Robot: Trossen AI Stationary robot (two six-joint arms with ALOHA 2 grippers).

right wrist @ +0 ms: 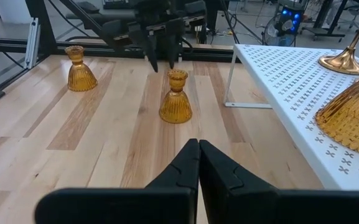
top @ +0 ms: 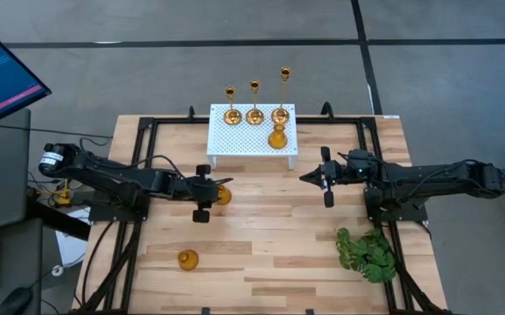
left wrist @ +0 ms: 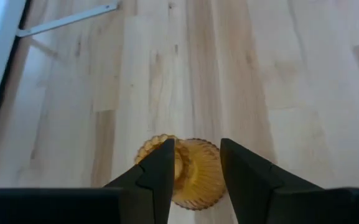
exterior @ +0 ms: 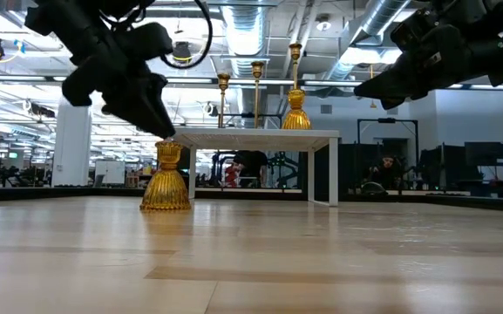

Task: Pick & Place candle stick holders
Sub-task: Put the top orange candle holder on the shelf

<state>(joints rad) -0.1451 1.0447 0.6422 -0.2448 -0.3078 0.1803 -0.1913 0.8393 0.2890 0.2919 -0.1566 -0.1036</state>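
Observation:
One squat amber candle stick holder [top: 225, 194] stands upright on its base at mid-table. My left gripper [top: 215, 193] is open just over its top cup [right wrist: 177, 76], fingers slanting down from the table's left. A second amber holder [top: 188, 259] stands near the front left. Three slim brass sticks [top: 255, 112] and another amber holder [top: 277, 137] stand on the white perforated stand [top: 234, 140]. My right gripper [top: 305, 178] hangs shut above the table right of centre, holding nothing. My left gripper [left wrist: 196, 144] has its open fingers [left wrist: 160, 168] just above the holder's top cup [left wrist: 180, 163], coming from above and the table's left. Whether a fingertip touches the rim, I cannot tell. The holder [exterior: 166, 179] stands upright on the table.
A green leafy plant [top: 368, 254] lies at the front right. The white stand takes up the far middle of the table; its near edge [right wrist: 254, 68] is close to the holder. Black frame rails run along both table sides. Bare wood lies in the front centre.

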